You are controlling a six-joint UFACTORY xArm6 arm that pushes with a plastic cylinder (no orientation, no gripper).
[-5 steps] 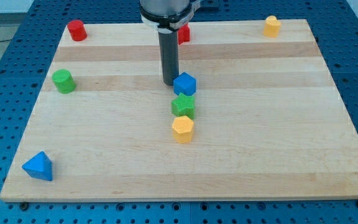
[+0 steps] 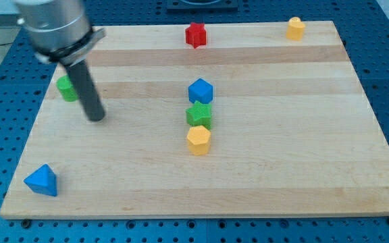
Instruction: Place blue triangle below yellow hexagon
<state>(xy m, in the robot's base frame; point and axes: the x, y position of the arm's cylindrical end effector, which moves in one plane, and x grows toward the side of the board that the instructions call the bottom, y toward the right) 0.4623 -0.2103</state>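
Note:
The blue triangle [image 2: 41,180] lies near the board's bottom left corner. The yellow hexagon [image 2: 198,140] sits near the board's middle, at the bottom of a short column with a green block [image 2: 199,115] above it and a blue block [image 2: 200,90] above that. My tip [image 2: 96,117] is at the view's left, above and to the right of the blue triangle and far left of the yellow hexagon. It touches no block.
A green cylinder [image 2: 65,88] stands just left of the rod, partly hidden by it. A red block [image 2: 195,34] sits at the top centre and a yellow block [image 2: 294,28] at the top right. The arm hides the top left corner.
My tip has swung from beside the blue block at the centre to the view's left and slightly down. The red cylinder at the top left is now hidden. No block has moved.

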